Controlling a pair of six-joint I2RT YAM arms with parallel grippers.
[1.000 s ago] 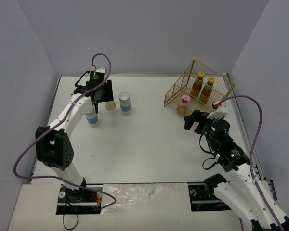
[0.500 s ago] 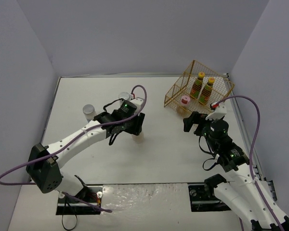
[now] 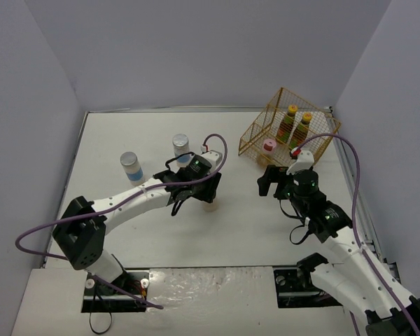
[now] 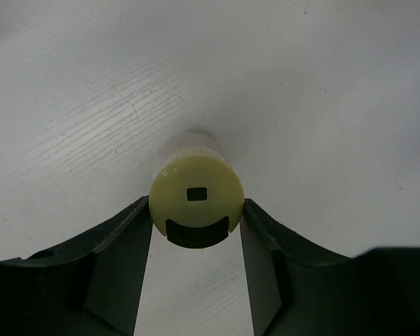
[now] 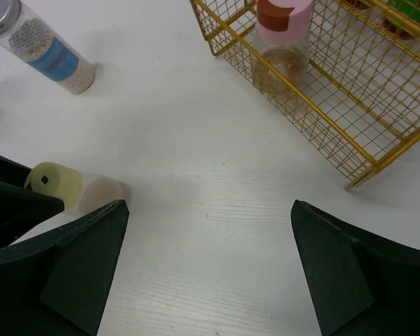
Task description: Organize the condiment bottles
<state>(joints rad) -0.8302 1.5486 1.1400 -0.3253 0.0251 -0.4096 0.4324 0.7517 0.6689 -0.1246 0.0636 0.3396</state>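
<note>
**Green shaker carried to mid-table, partway to the basket**

Green shaker (image 4: 196, 192) upright near the middle of the table (image 3: 238, 231); a second ago it was out at 10 o'clock among the jars (image 3: 130, 166); half a second ago it was already near centre, and it has since shifted a little further toward 3 o'clock.

Left claw (image 4: 197, 213) pinching it by the lid, a finger touching each side; cannot tell whether the base rests on the table or hangs just above it.

Both jars now uncovered at 10 o'clock, about where they were.

Right claw (image 5: 208, 204) spread wide and empty, at 3 o'clock of the shaker; it has edged closer.

Basket (image 3: 266, 122) at 1 o'clock holds the pink shaker (image 5: 283, 42) and two sauce bottles (image 3: 288, 120).

Judgement: three bottles in, three out; this looks like a drop or handover to the right arm, which is on the basket's side.
</note>
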